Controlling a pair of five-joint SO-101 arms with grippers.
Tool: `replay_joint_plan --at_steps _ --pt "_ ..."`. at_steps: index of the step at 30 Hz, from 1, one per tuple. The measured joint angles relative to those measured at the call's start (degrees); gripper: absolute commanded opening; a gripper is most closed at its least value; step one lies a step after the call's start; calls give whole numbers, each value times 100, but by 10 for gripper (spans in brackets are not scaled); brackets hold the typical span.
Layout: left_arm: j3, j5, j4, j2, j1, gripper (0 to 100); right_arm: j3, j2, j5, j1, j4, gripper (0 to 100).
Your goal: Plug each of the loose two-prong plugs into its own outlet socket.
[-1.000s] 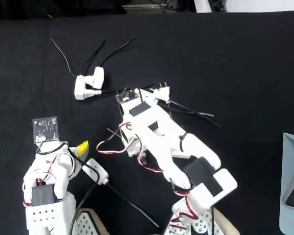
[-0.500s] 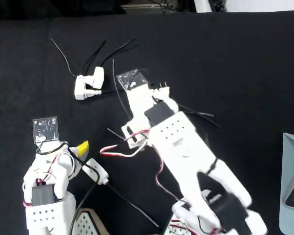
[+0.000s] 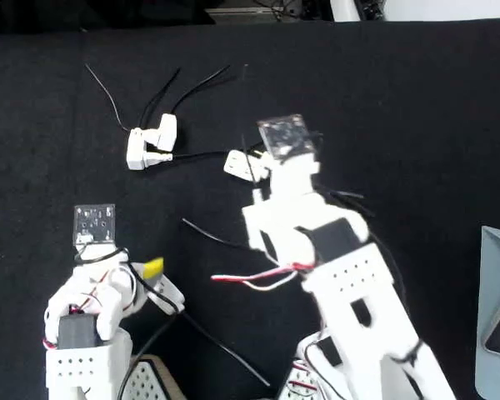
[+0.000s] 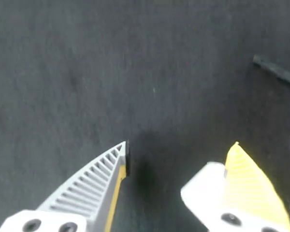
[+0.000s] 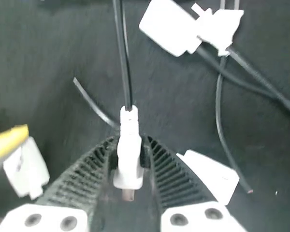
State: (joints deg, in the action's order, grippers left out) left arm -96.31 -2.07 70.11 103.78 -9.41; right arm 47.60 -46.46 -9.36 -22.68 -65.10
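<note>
**Jaws clamped on one plug, one pair joined, at least two insertions to go**

The right gripper's (image 5: 129,145) jaws are pressed together on a white two-prong plug (image 5: 128,166). They pinch its body from both sides, and its black cord (image 5: 123,58) runs straight out past the fingertips. We cannot tell which way the prongs face. The left gripper's (image 4: 181,150) jaws stand apart with nothing between them, above bare black table (image 4: 87,58).

Moving outward in the high view, the right arm holds the plug lifted just above the centre of the frame, clear of the table. The left gripper sits at the lower left. Just beside its yellow-tipped finger lies a small white block (image 3: 170,294) with a cord trailing toward the bottom edge. We take it for a loose socket, though we cannot be sure from here. The right wrist view shows more white pieces (image 5: 210,176) on the table near the held plug, and we cannot say what they all are.

In the upper left of the high view lies a joined pair (image 3: 148,143), two white bodies meeting at an angle with cords fanning away from them. We judge that plug to be seated already.

By our reading the task is less than half done. The held plug is grasped and lifted, but it touches no socket. It has yet to be carried to a free socket, lined up and pushed in.
</note>
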Motion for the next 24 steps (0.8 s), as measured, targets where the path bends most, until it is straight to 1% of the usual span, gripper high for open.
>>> replay_joint_plan --at_steps 3,6,10,13,18,22,24 --pt "88 18 264 0 9 322 422 -352 0 290 413 12" --pt "404 9 299 0 18 320 703 -651 0 607 730 12" --pt "791 9 -255 18 18 320 853 -1020 0 914 853 12" --pt "853 9 -668 9 18 321 1029 -1248 -123 958 879 12" --pt "914 0 -809 0 18 319 1257 -1582 -202 1064 879 12" --pt "1073 0 -826 0 18 318 1257 -1934 -220 1433 879 12" --pt "1090 0 -826 9 18 318 1257 -2075 -387 1582 879 12"
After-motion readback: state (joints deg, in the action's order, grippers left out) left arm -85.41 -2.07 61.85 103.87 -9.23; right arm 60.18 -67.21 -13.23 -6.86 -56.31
